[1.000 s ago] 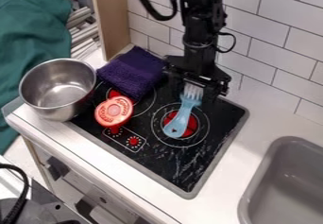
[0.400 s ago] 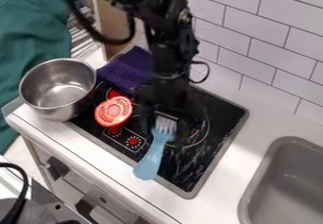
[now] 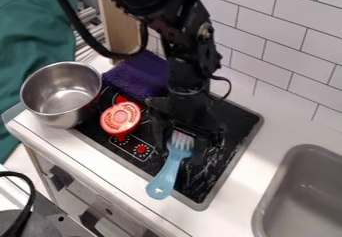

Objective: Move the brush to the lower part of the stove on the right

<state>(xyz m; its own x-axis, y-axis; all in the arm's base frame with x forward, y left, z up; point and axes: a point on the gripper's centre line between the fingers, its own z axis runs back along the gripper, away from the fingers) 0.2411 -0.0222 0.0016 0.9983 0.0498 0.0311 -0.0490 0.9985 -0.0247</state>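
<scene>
White square-cornered tiles cover the wall behind a white counter. A black stove with a gray rim is set into the counter, and a gray sink is on the right side of the view. A green cloth hangs at the left, next to some silver bars and a tan board.

The black robot arm comes in from the top and bends down over the stove. Its gripper is low, right at the white bristles of the brush. It is too dark there to tell if the gripper is pinching the brush or is just around it.

The brush is light blue. Its bristles are up by the gripper, over the stove, and its handle slants down and a bit to the left in the view. The round end of the handle has a small hole and goes past the stove's front rim, over the white counter. I can't tell if the brush touches what is under it.

A shiny metal pot is at the stove's left end. A purple cloth lies near the back. A round red thing is near the pot, just beside the red knobs.
</scene>
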